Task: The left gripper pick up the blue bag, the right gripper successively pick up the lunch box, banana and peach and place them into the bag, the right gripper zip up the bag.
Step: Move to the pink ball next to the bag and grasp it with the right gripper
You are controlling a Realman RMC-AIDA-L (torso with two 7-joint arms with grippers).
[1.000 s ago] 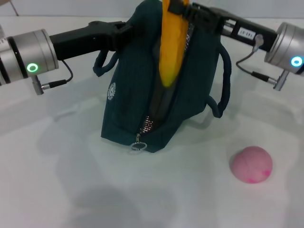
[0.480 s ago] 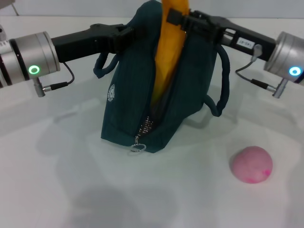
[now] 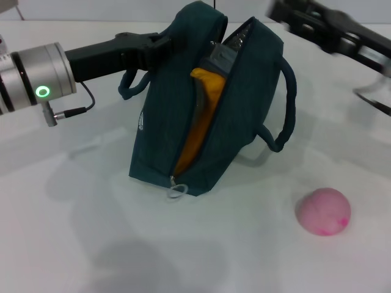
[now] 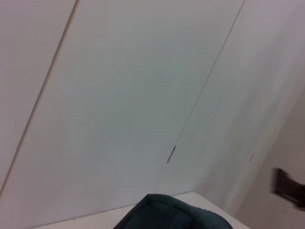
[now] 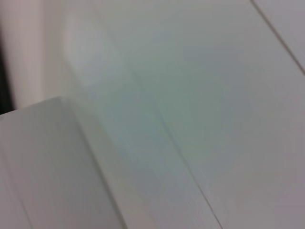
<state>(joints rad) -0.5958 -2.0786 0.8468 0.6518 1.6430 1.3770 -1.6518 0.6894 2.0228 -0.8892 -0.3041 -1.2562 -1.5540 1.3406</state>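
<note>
The blue bag (image 3: 232,122) stands upright mid-table with its zipper undone; its top edge (image 4: 167,213) also shows in the left wrist view. My left gripper (image 3: 166,46) is shut on the bag's upper left rim, holding the mouth apart. The banana (image 3: 197,125) lies inside, its yellow showing through the gap. A grey-blue edge (image 3: 220,57) at the mouth looks like the lunch box. My right gripper (image 3: 282,12) is blurred above and right of the bag, open, holding nothing. The pink peach (image 3: 324,211) rests on the table to the front right.
The zipper's metal ring pull (image 3: 177,190) hangs at the bag's front bottom corner. One rope handle (image 3: 287,104) loops down the bag's right side. The white table (image 3: 73,232) surrounds everything. The right wrist view shows only pale surfaces.
The banana has dropped from the right gripper down into the bag. The right gripper let go and pulled away to the right. The left gripper and bag held still.
</note>
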